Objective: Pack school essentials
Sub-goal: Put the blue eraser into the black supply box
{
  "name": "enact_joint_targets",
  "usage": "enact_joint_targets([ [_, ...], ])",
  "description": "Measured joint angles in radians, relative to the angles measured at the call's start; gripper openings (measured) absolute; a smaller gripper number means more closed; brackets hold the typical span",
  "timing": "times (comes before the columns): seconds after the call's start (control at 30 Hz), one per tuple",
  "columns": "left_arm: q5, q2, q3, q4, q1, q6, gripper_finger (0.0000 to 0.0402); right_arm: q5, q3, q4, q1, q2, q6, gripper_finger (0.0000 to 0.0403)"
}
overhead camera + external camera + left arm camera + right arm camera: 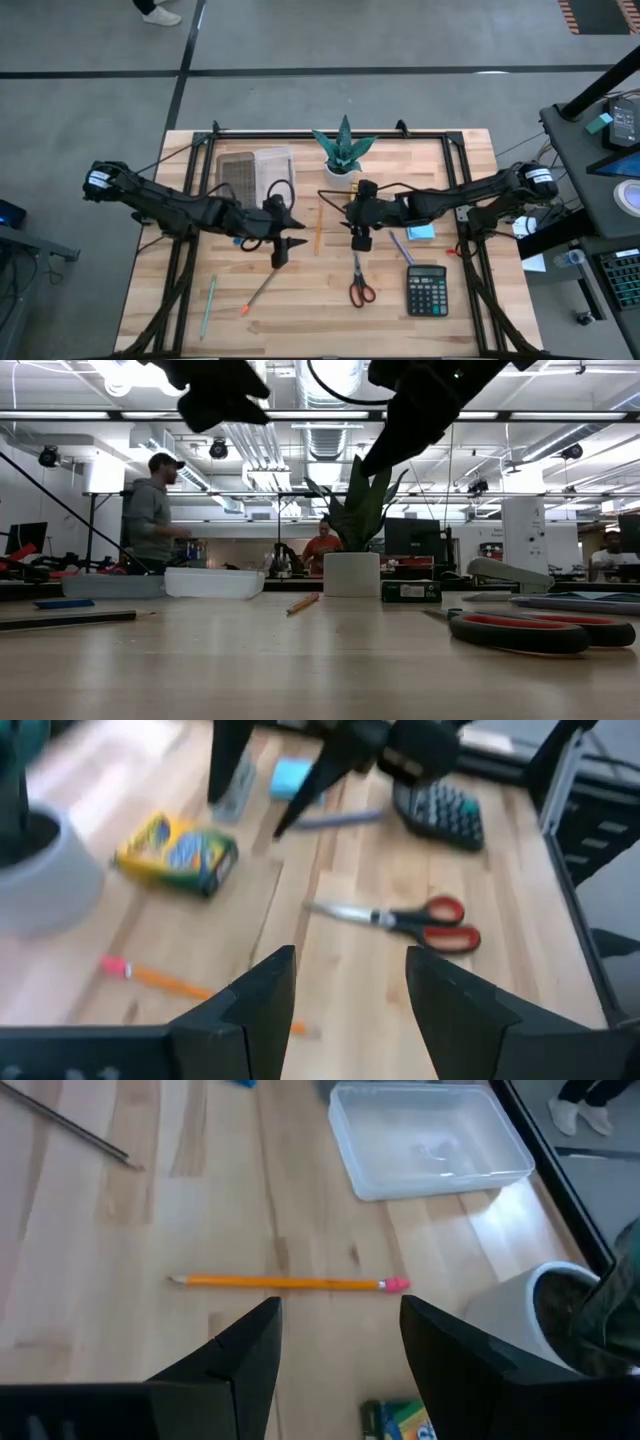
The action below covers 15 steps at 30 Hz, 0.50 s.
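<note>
Pale wood-plank table bears slim orange pencil, clear plastic box.

The high view looks straight down on the whole wooden table. The low view sits at tabletop level, facing across it into the room, close to the red-handled scissors. The left wrist view looks down over those scissors toward the calculator. The right wrist view looks close down on the orange pencil, shared with the other views.
</note>
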<state>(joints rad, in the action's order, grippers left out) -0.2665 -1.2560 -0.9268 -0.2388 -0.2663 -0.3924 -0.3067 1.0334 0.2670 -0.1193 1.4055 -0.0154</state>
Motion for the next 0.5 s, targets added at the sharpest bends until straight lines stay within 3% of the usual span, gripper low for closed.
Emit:
enact_joint_targets([
  [0.13,0.012,0.0,0.001,-0.066,-0.025,-0.09,0.0173,-0.001,0.012,-0.009,-0.003,0.013,0.048,0.0194],
  [0.33,0.157,0.0,0.002,-0.217,-0.056,-0.277,0.0173,0.0,-0.03,-0.156,-0.007,-0.019,0.113,0.0194],
  [0.5,0.18,0.0,0.002,-0.385,-0.065,-0.444,0.0173,-0.001,-0.015,-0.153,-0.007,-0.024,0.118,0.0194],
])
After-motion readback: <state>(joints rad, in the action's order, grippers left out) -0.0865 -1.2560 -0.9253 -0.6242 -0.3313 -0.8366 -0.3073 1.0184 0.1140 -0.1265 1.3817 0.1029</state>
